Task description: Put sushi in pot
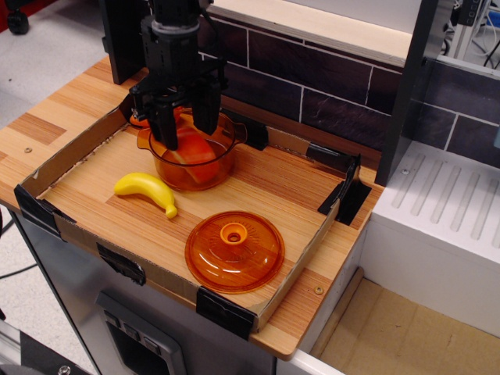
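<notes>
Sushi lies inside the pot, under the open gripper

From the left: the banana (146, 192) lies near the tray's left edge; the gripper (186, 125) hangs above the pot (191, 157) by the back edge, fingers spread, holding nothing, the sushi (197, 152) inside; the lid (233, 251) rests near the front edge

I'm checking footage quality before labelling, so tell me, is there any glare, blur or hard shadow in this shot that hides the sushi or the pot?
In observation.image the light is soft and even, with no hard shadows. The lid shows small glossy highlights. The sushi reads only as a dim red shape through the translucent pot. The dark tool covers part of the pot's rim. Nothing looks motion-blurred.
</notes>
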